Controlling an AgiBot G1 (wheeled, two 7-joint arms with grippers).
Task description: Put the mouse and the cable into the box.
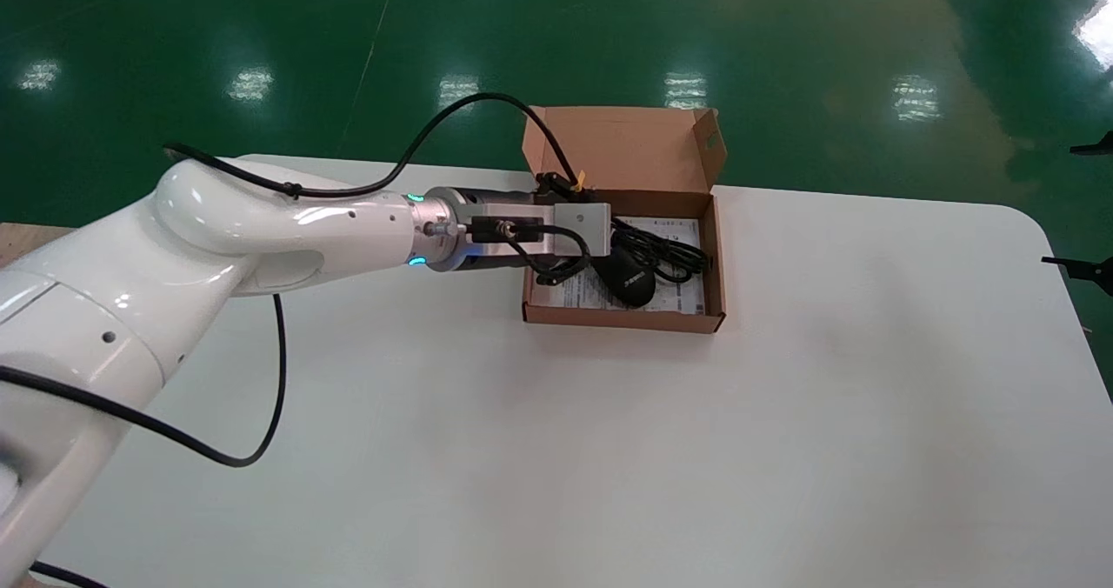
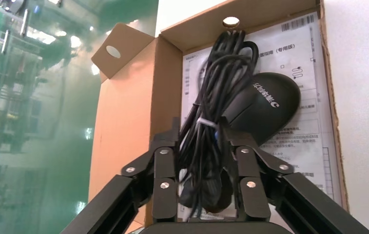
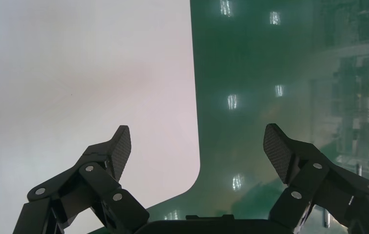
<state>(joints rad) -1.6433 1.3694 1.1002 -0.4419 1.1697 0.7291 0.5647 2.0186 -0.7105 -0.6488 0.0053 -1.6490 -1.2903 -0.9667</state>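
My left end effector (image 2: 199, 130) is clamping the cable (image 2: 221, 68) in the box (image 2: 124, 117), beside the mouse (image 2: 270, 105); loops snagging on withdrawal could be dragging both out; right end effector (image 3: 197, 146) idling apart over the bench (image 3: 75, 73) edge.

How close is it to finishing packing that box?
Nearly there. The mouse already lies in the box on a printed sheet. The left claw is closed on the bundled cable, which reaches into the box beside the mouse. Left to do: release the cable and withdraw. The right claw sits open at the table edge.
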